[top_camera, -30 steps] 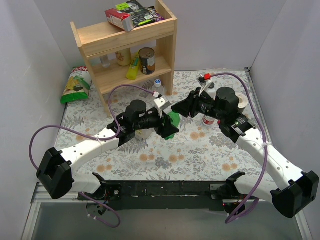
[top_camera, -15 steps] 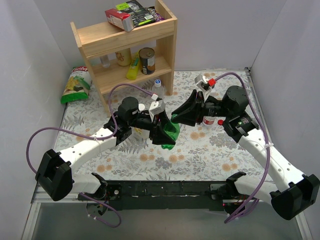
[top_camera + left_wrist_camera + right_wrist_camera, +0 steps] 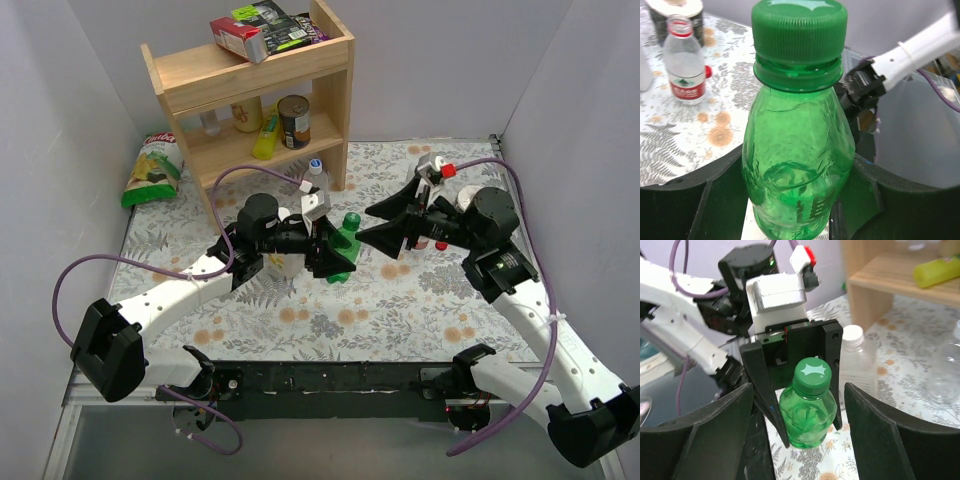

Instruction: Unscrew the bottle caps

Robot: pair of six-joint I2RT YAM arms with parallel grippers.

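1. The right gripper [image 3: 374, 224], clamped a second ago at the neck end of the green bottle [image 3: 797, 165], is now shown with its jaws spread wide and drawn back, with nothing held between them
2. The green cap [image 3: 799, 30], hidden by the right fingers earlier, is now exposed. It is seen seated on the bottle neck, its skirt down against the collar, and just clear of the opened jaws in the right wrist view
3. The left gripper [image 3: 333, 258] is kept closed on the bottle body, near the middle of the table [image 3: 400, 300]. Whether the base rests on the cloth cannot be told
4. The release is judged to be a re-grip between turns, not a removal, since the cap is not yet off. A fresh closing on the cap and a further twist would be called for
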